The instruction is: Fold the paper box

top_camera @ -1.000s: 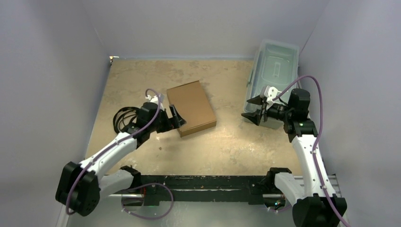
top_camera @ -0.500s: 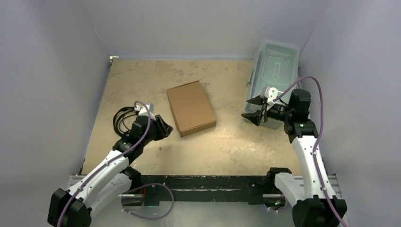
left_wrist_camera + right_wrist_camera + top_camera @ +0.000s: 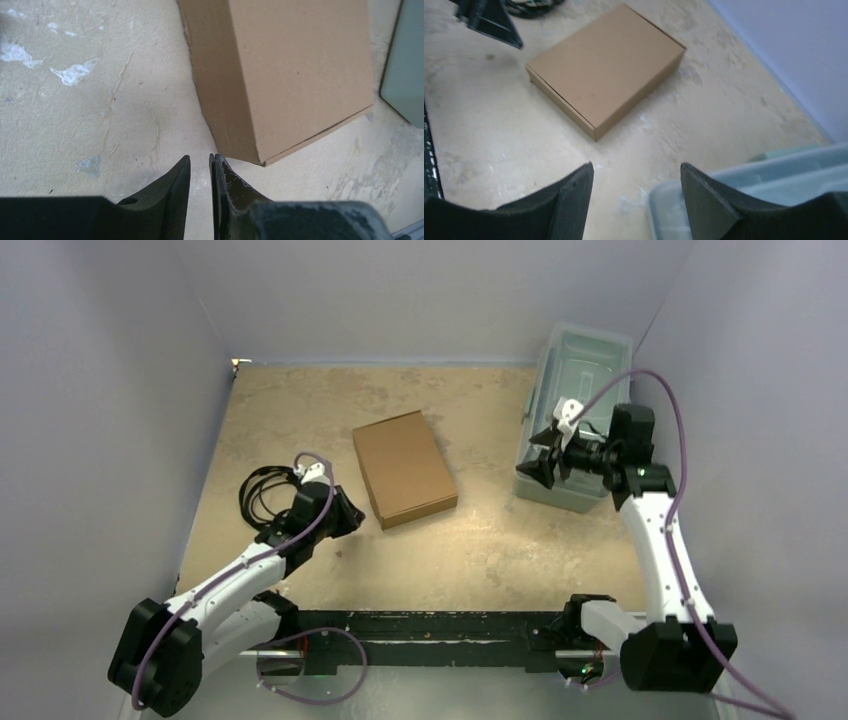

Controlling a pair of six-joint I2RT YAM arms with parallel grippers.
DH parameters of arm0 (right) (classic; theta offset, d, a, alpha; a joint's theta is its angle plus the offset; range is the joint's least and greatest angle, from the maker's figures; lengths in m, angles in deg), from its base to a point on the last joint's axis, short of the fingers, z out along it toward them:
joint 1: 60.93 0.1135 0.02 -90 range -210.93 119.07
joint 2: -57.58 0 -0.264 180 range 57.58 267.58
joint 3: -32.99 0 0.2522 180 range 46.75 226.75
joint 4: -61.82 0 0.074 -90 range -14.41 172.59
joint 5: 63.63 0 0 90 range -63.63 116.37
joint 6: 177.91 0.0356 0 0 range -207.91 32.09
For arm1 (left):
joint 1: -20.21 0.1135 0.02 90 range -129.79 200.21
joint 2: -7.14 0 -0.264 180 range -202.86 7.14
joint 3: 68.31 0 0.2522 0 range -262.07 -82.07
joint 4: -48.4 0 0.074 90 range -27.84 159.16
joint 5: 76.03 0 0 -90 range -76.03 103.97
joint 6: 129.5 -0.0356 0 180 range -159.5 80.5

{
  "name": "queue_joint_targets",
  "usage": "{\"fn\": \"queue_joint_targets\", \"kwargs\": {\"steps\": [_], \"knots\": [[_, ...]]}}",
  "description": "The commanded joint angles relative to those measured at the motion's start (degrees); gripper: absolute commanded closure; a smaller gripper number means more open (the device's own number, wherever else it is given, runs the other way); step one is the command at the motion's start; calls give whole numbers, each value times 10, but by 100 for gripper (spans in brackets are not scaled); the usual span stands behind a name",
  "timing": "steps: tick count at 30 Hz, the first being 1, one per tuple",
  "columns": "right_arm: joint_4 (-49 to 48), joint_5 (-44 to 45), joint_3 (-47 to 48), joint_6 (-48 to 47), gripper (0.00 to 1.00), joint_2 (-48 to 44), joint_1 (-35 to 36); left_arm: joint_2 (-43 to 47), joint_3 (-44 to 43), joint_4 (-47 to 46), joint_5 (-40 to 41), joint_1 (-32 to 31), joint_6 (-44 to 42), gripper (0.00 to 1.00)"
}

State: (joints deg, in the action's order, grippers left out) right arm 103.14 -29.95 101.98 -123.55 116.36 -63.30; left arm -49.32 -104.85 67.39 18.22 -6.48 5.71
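The paper box (image 3: 405,468) lies closed and flat on the table, a shallow brown cardboard rectangle. It also fills the upper part of the left wrist view (image 3: 295,65) and shows whole in the right wrist view (image 3: 604,70). My left gripper (image 3: 347,513) sits just off the box's near left corner without touching it. Its jaws (image 3: 200,157) stand a narrow gap apart with only bare table between them. My right gripper (image 3: 536,453) hangs open and empty at the near left corner of the clear plastic bin (image 3: 585,370), well right of the box (image 3: 636,165).
A coil of black cable (image 3: 262,490) lies left of the left gripper. The lidded clear bin (image 3: 749,185) stands along the right wall. Grey walls close in the table on three sides, and the arms' base rail (image 3: 430,625) runs along the near edge.
The left gripper has drawn back from the box's near left edge toward the near left and narrowed its jaws. The right gripper has shifted slightly toward the bin.
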Motion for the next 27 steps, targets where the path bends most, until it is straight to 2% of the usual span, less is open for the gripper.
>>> {"fn": "queue_joint_targets", "kwargs": {"steps": [1,4,8,10,13,17,22,27], "knots": [[162,93,167,-86,32,80,-3,62,-6,-22,-11,1,-19,78],[200,148,237,-52,32,122,12,114,13,-38,-36,2,-5,70],[124,321,250,53,32,141,111,144,0,-3,-62,2,-2,58],[109,360,279,94,32,166,133,148,-14,22,-73,2,-5,54],[111,400,328,133,28,216,142,155,-22,43,-85,2,-7,53],[75,525,336,173,23,254,153,175,-15,42,-81,2,-1,52],[14,641,295,214,20,262,153,178,-12,43,-77,2,-2,52],[-6,696,243,213,21,256,153,164,-10,32,-78,2,0,52]]}}
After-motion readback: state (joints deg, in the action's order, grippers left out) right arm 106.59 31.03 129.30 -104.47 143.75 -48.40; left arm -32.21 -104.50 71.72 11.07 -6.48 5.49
